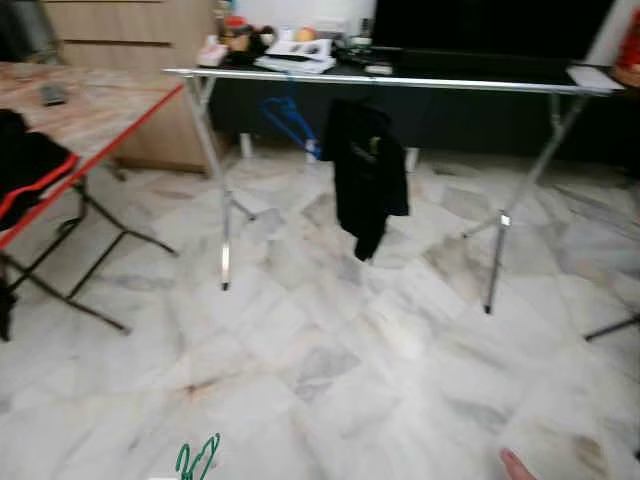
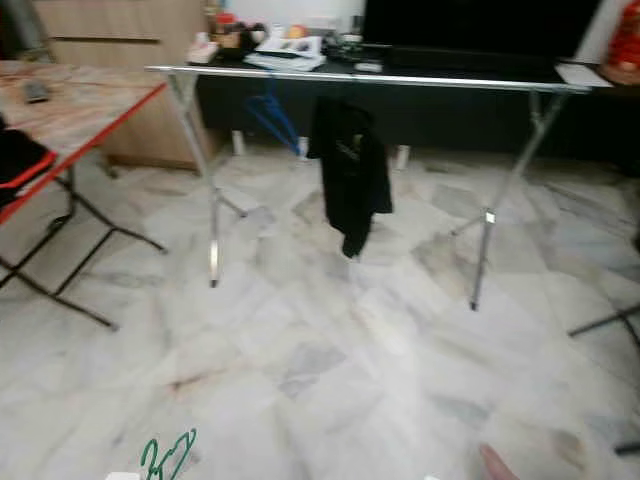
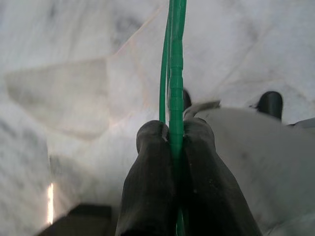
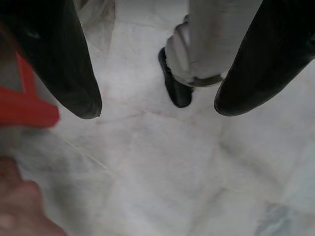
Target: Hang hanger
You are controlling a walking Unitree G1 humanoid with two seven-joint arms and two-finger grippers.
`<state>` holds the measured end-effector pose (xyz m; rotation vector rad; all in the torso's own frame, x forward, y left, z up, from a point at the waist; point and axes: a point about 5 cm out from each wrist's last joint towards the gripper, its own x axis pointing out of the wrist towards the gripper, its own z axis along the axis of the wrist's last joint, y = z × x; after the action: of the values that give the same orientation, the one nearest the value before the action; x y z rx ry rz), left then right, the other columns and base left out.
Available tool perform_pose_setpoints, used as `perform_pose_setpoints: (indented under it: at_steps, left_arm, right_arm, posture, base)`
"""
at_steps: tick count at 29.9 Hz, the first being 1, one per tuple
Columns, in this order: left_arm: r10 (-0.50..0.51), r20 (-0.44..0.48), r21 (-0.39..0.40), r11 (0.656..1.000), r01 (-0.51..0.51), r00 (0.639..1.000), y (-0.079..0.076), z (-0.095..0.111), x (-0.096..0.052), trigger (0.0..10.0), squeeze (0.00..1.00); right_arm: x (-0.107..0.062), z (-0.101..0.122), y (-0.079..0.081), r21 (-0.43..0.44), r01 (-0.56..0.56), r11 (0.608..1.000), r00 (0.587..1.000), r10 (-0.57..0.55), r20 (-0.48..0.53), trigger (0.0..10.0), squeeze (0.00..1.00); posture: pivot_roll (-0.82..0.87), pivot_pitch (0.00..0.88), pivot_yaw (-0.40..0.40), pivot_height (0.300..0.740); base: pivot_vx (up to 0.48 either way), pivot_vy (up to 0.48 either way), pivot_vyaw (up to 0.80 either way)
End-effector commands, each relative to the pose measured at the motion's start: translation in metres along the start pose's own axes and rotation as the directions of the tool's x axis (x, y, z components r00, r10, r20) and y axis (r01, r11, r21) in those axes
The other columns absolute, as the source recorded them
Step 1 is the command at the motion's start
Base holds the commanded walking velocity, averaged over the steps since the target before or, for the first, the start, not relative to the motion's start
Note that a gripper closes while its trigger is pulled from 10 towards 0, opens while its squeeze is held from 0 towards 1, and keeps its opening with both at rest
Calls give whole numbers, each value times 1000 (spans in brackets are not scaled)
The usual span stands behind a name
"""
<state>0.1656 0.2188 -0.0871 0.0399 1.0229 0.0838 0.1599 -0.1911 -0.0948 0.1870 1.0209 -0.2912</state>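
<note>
White marble floor (image 1: 330,370) stretches toward a metal drying rack (image 1: 380,80) holding a black garment (image 1: 367,175) and what looks like a blue hanger (image 1: 290,120). Left gripper (image 3: 173,135) pinches a green hanger (image 3: 173,73); right gripper (image 4: 157,108) fingers are spread.

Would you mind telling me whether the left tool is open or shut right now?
Shut. In the left wrist view, the left tool has both black fingers pressed against the green hanger, pinching it between them.

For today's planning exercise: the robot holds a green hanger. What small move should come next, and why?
Probably walk forward toward the drying rack. The left claw is already shut on the green hanger, held low, but the rack's silver rail, where a black garment and a blue hanger hang, stands well ahead across the marble floor.
</note>
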Motion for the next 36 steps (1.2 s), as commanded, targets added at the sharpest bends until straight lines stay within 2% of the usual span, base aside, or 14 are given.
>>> perform_pose_setpoints:
  at_steps: [1, 5, 13, 17, 21, 23, 24, 25, 29, 30, 36]
  left_arm:
    - [7, -26, 7, 1000, -6, 1000, 2, -3, 0, 10000, 0]
    - [7, -24, 8, 1000, -7, 1000, 2, -1, 0, 10000, 0]
    - [5, -23, 23, 1000, -4, 1000, 1, -3, 0, 10000, 0]
    - [-4, 4, 62, 998, 4, 1000, 0, 2, 0, 10000, 0]
    - [-19, 50, 116, 993, 13, 999, 0, 15, 1, 10000, 0]
    - [-34, 74, 218, 976, 17, 997, 8, 25, 1, 10000, 0]
    - [-48, 89, 312, 950, 18, 995, 12, 33, 0, 10000, 0]
    - [-53, 99, 344, 939, 16, 994, 14, 37, 0, 10000, 0]
    - [-72, 150, 418, 909, 3, 986, 16, 55, 0, 10000, 0]
    - [-88, 174, 457, 889, -1, 981, 16, 63, -1, 10000, 0]
    - [-155, 250, 572, 820, -17, 956, 13, 90, -4, 10000, 0]
  right_arm:
    - [-1, -5, 0, 4, 1, 1000, 1000, -1, -10, 10000, 0]
    - [-1, -6, 1, 3, -2, 1000, 1000, 2, -11, 10000, 0]
    - [-1, -2, 3, 3, -7, 1000, 1000, 7, 16, 10000, 0]
    - [1, 17, 9, -30, -34, 999, 996, 36, 84, 10000, 0]
    - [2, 40, 14, -40, -51, 998, 985, 57, 161, 10000, 0]
    - [2, 55, 17, -59, -61, 996, 975, 72, 209, 10000, 0]
    - [1, 67, 21, -98, -67, 993, 965, 90, 247, 10000, 0]
    - [1, 73, 23, -123, -71, 990, 958, 102, 268, 10000, 0]
    - [-2, 95, 29, -217, -70, 974, 930, 142, 339, 10000, 0]
    - [-3, 104, 31, -245, -68, 967, 917, 158, 367, 10000, 0]
    - [-10, 134, 36, -297, -69, 952, 861, 207, 465, 10000, 0]
  posture:
    - [-29, 112, 4, 740]
    - [-28, 112, 4, 740]
    - [-25, 112, 5, 740]
    - [-25, 113, 5, 740]
    - [-26, 113, 5, 740]
    - [-35, 110, 3, 740]
    - [-31, 111, 2, 740]
    - [-29, 111, 1, 740]
    - [-27, 112, 0, 740]
    - [-31, 111, -2, 740]
    - [-29, 109, -5, 740]
  base:
    - [0, 0, -800]
    - [0, 0, -789]
    - [0, 0, 0]
    - [0, 0, 0]
    - [0, 0, 0]
    - [0, 0, 0]
    - [0, 0, 0]
    - [0, 0, 0]
    - [0, 0, 0]
    - [0, 0, 0]
    - [0, 0, 0]
